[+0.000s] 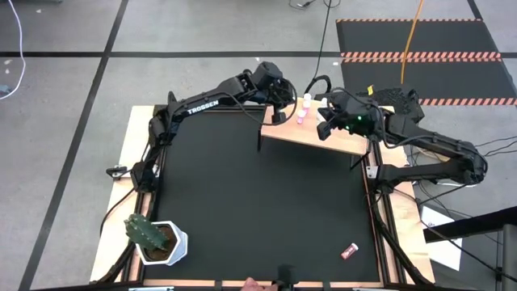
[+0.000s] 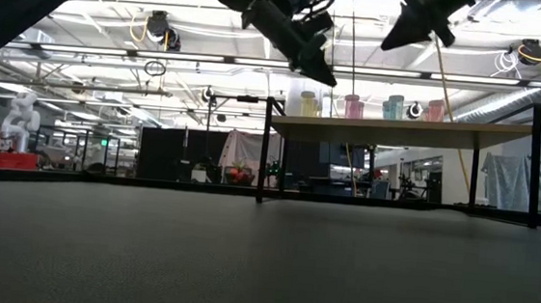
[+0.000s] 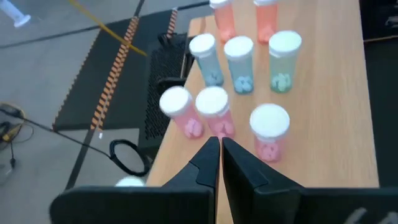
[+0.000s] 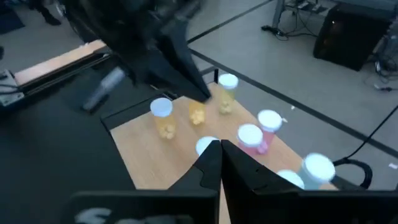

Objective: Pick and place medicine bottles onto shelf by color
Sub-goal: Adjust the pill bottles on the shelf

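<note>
Hovering over the shelf and its medicine bottles: left claw and right claw, both clenched, empty.

Light matt wooden shelf, translucent plastic medicine bottles, matt black tabletop.

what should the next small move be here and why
Probably swing the right hand away from the shelf toward the one bottle lying on the table near its front right corner. Both hands are shut and empty above the shelf, where the other bottles already stand grouped by color.
</note>
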Available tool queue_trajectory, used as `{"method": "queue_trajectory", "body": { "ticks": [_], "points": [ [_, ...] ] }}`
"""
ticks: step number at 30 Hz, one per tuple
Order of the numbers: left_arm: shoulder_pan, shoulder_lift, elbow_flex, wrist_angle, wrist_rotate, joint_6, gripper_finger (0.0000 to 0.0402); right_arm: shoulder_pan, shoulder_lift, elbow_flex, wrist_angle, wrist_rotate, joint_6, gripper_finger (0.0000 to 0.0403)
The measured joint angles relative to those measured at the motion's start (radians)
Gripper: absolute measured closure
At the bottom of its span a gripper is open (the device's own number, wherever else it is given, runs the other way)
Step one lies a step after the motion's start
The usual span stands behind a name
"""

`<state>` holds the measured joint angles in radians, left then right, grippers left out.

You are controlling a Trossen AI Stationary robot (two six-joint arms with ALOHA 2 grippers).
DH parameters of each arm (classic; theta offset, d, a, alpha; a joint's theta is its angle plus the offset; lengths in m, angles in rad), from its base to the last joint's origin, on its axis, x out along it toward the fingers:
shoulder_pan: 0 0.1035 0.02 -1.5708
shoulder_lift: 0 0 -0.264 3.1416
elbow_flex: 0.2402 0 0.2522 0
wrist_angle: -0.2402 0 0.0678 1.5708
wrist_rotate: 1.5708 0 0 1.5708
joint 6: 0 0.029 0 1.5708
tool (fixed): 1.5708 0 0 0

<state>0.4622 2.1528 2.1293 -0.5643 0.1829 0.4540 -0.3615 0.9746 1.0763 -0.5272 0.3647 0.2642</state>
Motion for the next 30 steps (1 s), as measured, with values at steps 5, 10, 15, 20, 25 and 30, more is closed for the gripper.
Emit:
{"method": "queue_trajectory", "body": {
  "ticks": [5, 10, 15, 20, 25, 30],
  "points": [
    [-0.009, 0.030, -0.002, 0.005, 0.000, 0.000, 0.0381, 0.004, 0.071, 0.055, 0.000, -0.003, -0.049, 0.0403],
    [-0.024, 0.034, -0.001, 0.011, -0.004, 0.009, 0.0381, 0.013, 0.118, 0.088, -0.002, -0.004, -0.085, 0.0403],
    [-0.039, 0.040, -0.001, 0.006, -0.006, 0.012, 0.0380, 0.013, 0.117, 0.094, -0.002, -0.011, -0.097, 0.0403],
    [-0.052, 0.040, 0.000, 0.013, -0.009, 0.023, 0.0380, 0.013, 0.110, 0.094, -0.002, -0.027, -0.101, 0.0403],
    [-0.055, 0.041, 0.000, 0.016, -0.012, 0.019, 0.0381, 0.013, 0.109, 0.094, -0.002, -0.028, -0.101, 0.0403],
    [-0.055, 0.049, 0.000, 0.013, -0.036, 0.009, 0.0381, 0.016, 0.109, 0.094, -0.002, -0.029, -0.101, 0.0403]
  ]
}}
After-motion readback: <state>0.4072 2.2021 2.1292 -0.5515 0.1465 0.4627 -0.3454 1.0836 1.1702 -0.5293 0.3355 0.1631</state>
